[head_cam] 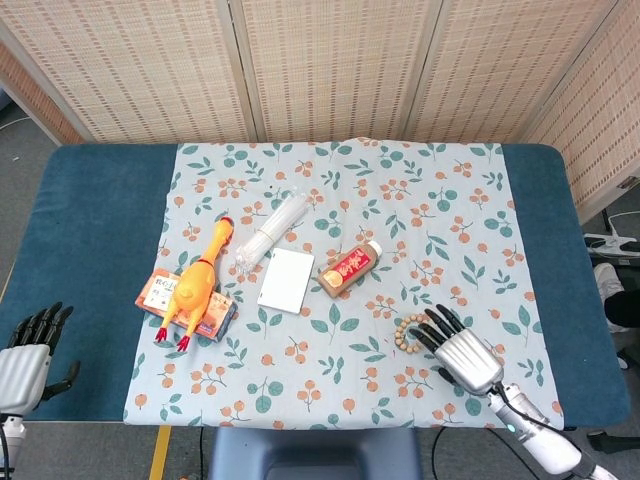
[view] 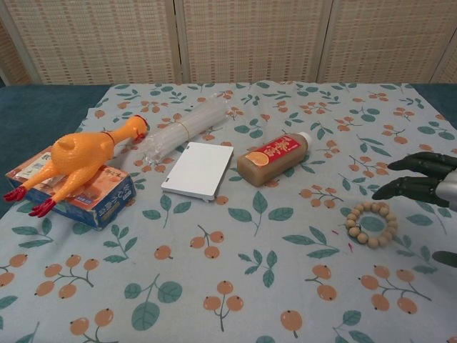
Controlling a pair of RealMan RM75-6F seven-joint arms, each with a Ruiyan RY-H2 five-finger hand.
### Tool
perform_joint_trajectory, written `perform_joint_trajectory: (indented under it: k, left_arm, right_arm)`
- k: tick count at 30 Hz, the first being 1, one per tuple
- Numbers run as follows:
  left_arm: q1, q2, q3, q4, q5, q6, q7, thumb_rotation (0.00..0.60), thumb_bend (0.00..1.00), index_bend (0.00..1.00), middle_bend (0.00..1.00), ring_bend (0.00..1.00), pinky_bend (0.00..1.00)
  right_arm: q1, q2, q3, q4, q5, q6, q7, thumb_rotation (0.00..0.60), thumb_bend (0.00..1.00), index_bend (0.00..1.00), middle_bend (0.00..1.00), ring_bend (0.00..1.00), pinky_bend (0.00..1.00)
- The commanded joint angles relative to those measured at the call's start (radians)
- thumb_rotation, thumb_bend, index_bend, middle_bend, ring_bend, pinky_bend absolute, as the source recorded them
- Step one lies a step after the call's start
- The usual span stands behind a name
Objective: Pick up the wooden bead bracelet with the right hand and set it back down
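Your left hand (head_cam: 25, 352) sits at the far left, off the patterned cloth (head_cam: 340, 180) over the blue table edge (head_cam: 90, 230), fingers apart and holding nothing.

Moving right, a rubber chicken (head_cam: 198, 282) lies across a flat printed box (head_cam: 160, 288), its red feet toward the near edge and its head pointing away from you. Just beyond its head lies a clear bundle of plastic straws (head_cam: 272, 228), angled diagonally. Next comes a white rectangular card (head_cam: 287, 280), lying flat just near of the straws. Beside it, a small brown bottle (head_cam: 350, 268) with a red label lies on its side, cap pointing up and to the right.

Further right and nearer to you is the wooden bead bracelet (head_cam: 408, 334), lying flat on the cloth as a closed ring. In the chest view it (view: 371, 224) rests on the fabric untouched, with nothing through or around it.

Your right hand (head_cam: 462, 350) is just to the right of the bracelet, back of the hand up, fingers (head_cam: 438, 322) spread and extended toward the bottle. It holds nothing. In the head view the fingertips overlap the ring's right side; in the chest view the dark fingers (view: 418, 175) hang above and just beyond the beads, clear of them.
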Motion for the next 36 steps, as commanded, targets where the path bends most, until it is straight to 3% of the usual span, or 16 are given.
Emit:
perform_joint_trajectory:
  k: [1, 11, 27, 29, 33, 36]
  left_arm:
    - [-0.003, 0.002, 0.001, -0.002, -0.005, -0.019, 0.003, 0.6, 0.41, 0.0, 0.0, 0.0, 0.09]
    - [0.003, -0.013, -0.012, 0.023, 0.014, -0.003, -0.011, 0.6, 0.41, 0.0, 0.0, 0.0, 0.09]
    - [0.005, -0.013, -0.016, 0.018, 0.008, -0.025, 0.0, 0.6, 0.42, 0.0, 0.0, 0.0, 0.09]
    - [0.004, -0.012, -0.016, 0.017, 0.006, -0.029, 0.001, 0.6, 0.42, 0.0, 0.0, 0.0, 0.09]
    - [0.003, -0.012, -0.016, 0.019, 0.006, -0.036, 0.002, 0.6, 0.42, 0.0, 0.0, 0.0, 0.09]
    - [0.003, -0.012, -0.018, 0.02, 0.005, -0.037, 0.003, 0.6, 0.42, 0.0, 0.0, 0.0, 0.09]
  right_arm:
    - [0.021, -0.042, 0.003, 0.04, 0.002, -0.027, -0.007, 0.6, 0.22, 0.25, 0.26, 0.0, 0.0]
    - [0.057, -0.102, 0.017, 0.097, 0.057, -0.092, -0.042, 0.6, 0.22, 0.29, 0.29, 0.0, 0.0]
    - [0.089, -0.166, 0.017, 0.165, 0.098, -0.124, -0.087, 0.6, 0.24, 0.48, 0.4, 0.09, 0.0]
    - [0.09, -0.173, 0.017, 0.168, 0.1, -0.12, -0.094, 0.6, 0.25, 0.52, 0.42, 0.11, 0.0]
    - [0.088, -0.182, 0.019, 0.173, 0.105, -0.102, -0.102, 0.6, 0.34, 0.71, 0.56, 0.24, 0.0]
    - [0.09, -0.179, 0.021, 0.168, 0.112, -0.098, -0.101, 0.6, 0.41, 0.77, 0.61, 0.29, 0.0]
